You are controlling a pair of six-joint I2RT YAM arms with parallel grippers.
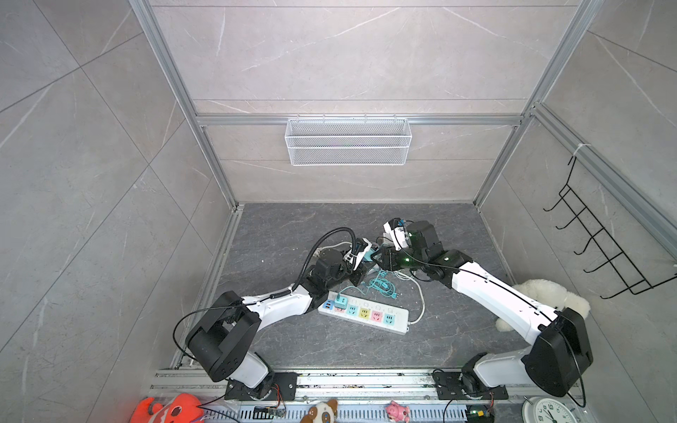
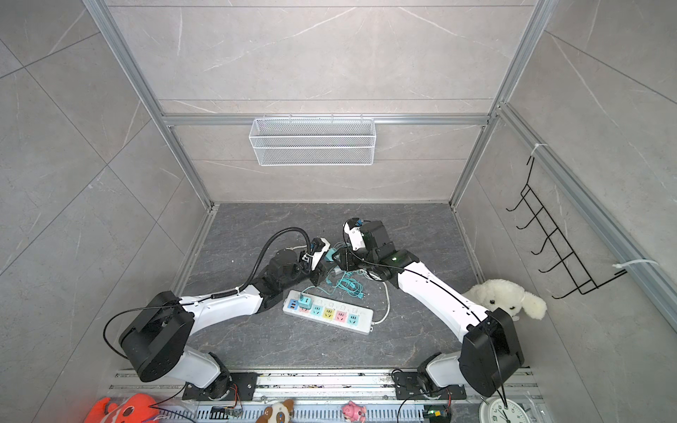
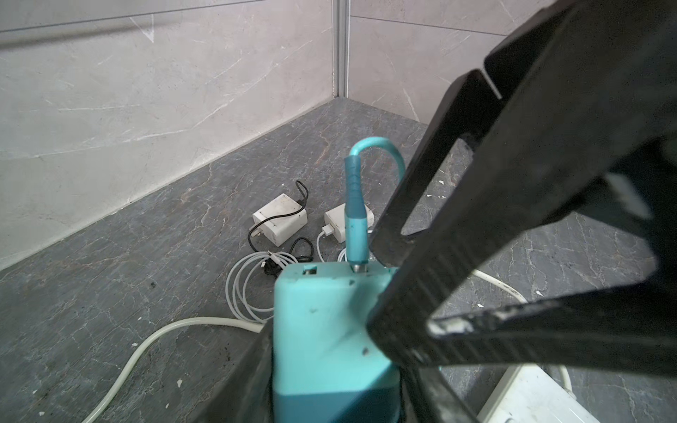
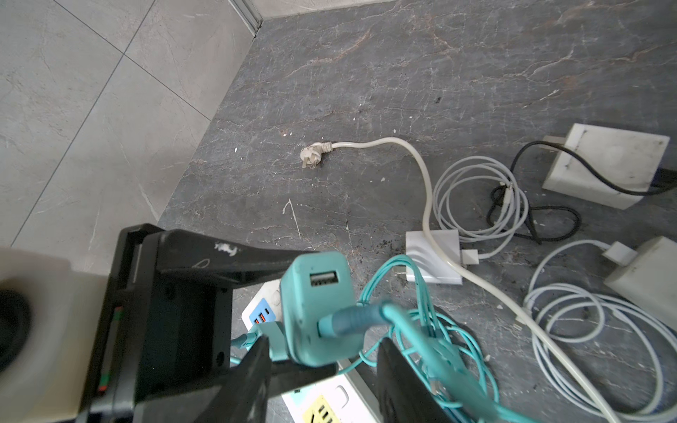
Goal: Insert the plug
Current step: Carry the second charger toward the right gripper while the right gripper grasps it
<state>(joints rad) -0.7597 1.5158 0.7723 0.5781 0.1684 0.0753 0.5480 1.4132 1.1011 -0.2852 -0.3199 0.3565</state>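
The left gripper [image 3: 340, 348] is clamped on a teal charger [image 4: 315, 304], one finger on each flank. It holds the charger clear of the counter [image 1: 293, 227], near the counter's middle and just behind the strip [image 1: 397, 322]. A teal plug [image 3: 357, 227] sits in one of the charger's two USB ports, and the port beside it shows open. The right gripper [image 4: 324, 346] meets the charger from the opposite side. Its jaws stand apart, straddling the plug and the charger's end, and neither of its fingers [image 4: 399, 384] visibly presses the plug. From the plug a teal cable arcs away and drops into a tangle [image 1: 381, 285] on the counter, between the grippers and the strip. The strip lies slantwise at mid-counter, toward the front edge, showing a row of coloured sockets. A second teal charger [image 1: 341, 302] is seated near its left end. Behind the grippers, white chargers [image 3: 280, 219] lie among coiled white leads [image 4: 480, 197] and a thin black lead. A thick white cord [image 4: 425, 190] crosses one of them and ends in a loose cord end [image 4: 311, 155] on bare counter. A white plush [image 1: 549, 296] sits at the right edge.
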